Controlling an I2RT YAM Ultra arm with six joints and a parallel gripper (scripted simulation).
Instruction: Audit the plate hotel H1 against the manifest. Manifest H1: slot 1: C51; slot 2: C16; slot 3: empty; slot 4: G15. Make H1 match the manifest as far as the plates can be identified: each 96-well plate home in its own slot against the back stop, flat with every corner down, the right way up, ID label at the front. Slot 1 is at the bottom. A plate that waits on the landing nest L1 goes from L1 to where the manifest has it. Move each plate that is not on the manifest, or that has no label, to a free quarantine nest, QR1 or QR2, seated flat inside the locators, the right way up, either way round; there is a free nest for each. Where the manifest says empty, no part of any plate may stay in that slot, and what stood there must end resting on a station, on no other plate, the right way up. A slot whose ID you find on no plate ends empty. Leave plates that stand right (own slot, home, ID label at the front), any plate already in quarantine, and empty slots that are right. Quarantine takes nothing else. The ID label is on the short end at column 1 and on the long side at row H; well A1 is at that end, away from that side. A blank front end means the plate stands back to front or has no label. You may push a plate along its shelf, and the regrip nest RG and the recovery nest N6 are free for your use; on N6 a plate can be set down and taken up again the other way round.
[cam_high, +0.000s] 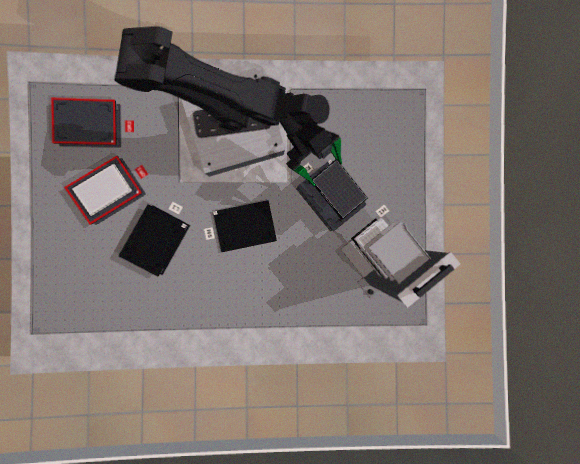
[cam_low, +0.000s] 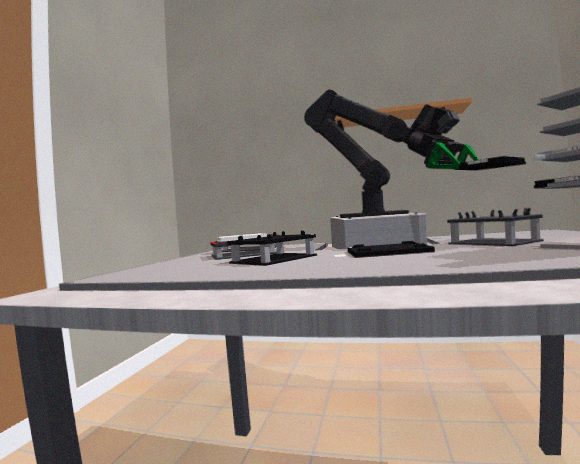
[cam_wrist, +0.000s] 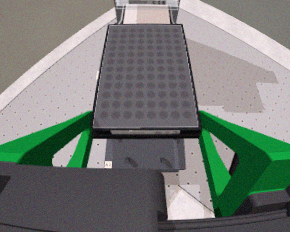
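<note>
My gripper (cam_high: 322, 161) is shut on a dark 96-well plate (cam_high: 340, 189), its green fingers on the plate's long sides near one short end. It holds the plate level in the air (cam_low: 492, 162), above the landing nest (cam_low: 495, 227) and short of the plate hotel H1 (cam_high: 397, 252). The hotel's shelves show at the right edge of the side view (cam_low: 560, 145). I cannot read any label on the held plate.
Two red-framed quarantine nests sit at the left: one (cam_high: 84, 121) is empty, the other (cam_high: 103, 190) holds a white plate. Two black nests (cam_high: 153, 239) (cam_high: 245, 226) lie in the middle of the mat. The arm's base (cam_high: 235, 140) is at the back.
</note>
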